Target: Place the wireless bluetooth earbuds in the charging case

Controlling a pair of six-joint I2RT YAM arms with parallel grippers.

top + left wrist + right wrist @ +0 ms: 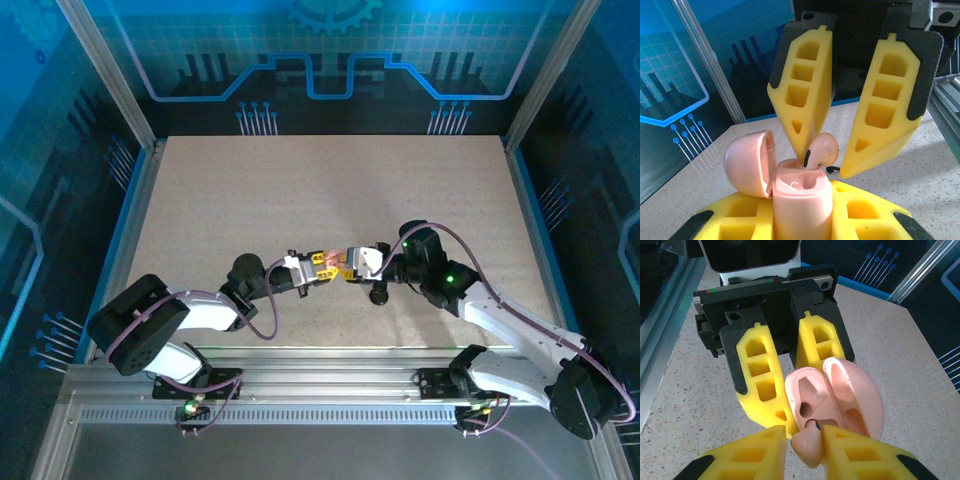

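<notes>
My left gripper (802, 212) is shut on the pink charging case (802, 197), held upright with its lid (747, 160) swung open to the left. My right gripper (807, 440) is closing on a pale pink earbud (809, 446), whose stem tip sits at the mouth of one socket of the case (812, 400). In the left wrist view the earbud (822, 150) stands half out of the far socket between the right gripper's fingers (800, 100); the near socket is empty. From above, both grippers (322, 266) (350, 267) meet at mid-table, near the front.
A small black item (832, 169) lies on the speckled table (330, 190) just behind the case. From above, a dark piece (378, 296) lies under the right wrist. Metal posts and blue walls ring the table.
</notes>
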